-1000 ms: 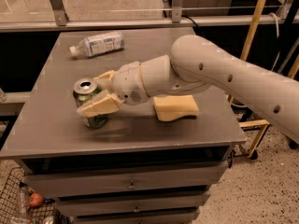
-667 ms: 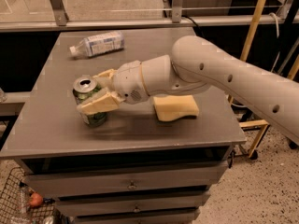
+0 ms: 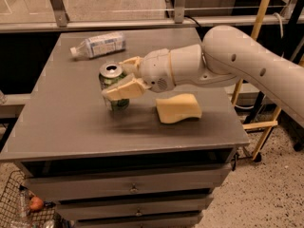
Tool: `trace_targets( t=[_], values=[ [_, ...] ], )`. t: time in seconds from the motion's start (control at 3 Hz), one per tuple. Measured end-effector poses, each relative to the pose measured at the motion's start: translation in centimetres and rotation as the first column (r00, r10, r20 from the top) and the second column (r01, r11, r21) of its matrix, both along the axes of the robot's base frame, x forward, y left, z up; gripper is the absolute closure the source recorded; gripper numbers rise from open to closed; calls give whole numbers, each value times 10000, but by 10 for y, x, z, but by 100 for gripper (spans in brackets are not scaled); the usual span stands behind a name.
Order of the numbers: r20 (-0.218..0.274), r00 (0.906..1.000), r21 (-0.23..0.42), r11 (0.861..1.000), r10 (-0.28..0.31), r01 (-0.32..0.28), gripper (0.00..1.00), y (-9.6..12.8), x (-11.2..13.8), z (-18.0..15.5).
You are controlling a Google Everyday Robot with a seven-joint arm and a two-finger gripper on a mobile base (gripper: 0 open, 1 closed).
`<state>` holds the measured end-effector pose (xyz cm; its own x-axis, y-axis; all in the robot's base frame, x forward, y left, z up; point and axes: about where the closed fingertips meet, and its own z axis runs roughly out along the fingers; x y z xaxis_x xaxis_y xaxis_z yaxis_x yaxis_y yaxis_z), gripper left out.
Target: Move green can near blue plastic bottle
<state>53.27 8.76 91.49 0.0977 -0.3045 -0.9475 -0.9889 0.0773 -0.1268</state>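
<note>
Camera view, the only one: your gripper (image 3: 114, 79) sits left of centre frame over the grey table (image 3: 71, 122), and its jaws are closed on the green can (image 3: 110, 71). One finger (image 3: 124, 89) lies across the can's near side and the other is behind it. The can is upright with its silver top showing; you can't tell if its base is touching the tabletop. The white arm (image 3: 247, 61) comes in from the right edge of the frame. The blue plastic bottle (image 3: 99, 45) lies on its side at the upper left of the table with its cap pointing left, apart from the can and further up the frame. A yellow sponge-like block (image 3: 178, 108) lies flat, just right of the can and below the wrist. Below the tabletop are drawers (image 3: 133, 186), and a wire basket (image 3: 19, 208) sits at lower left.
</note>
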Motion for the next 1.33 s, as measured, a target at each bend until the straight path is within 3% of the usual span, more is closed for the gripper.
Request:
trace_targets(
  t=[0.33,0.67,1.33],
  values=[
    [-57,9954,-194,9952,-959,957,100,-45,27,3],
    [-39,9786,-240,9783,-2058,2057,100,-91,44,9],
    [96,9703,-111,9703,-2417,2418,100,-90,54,10]
  ],
)
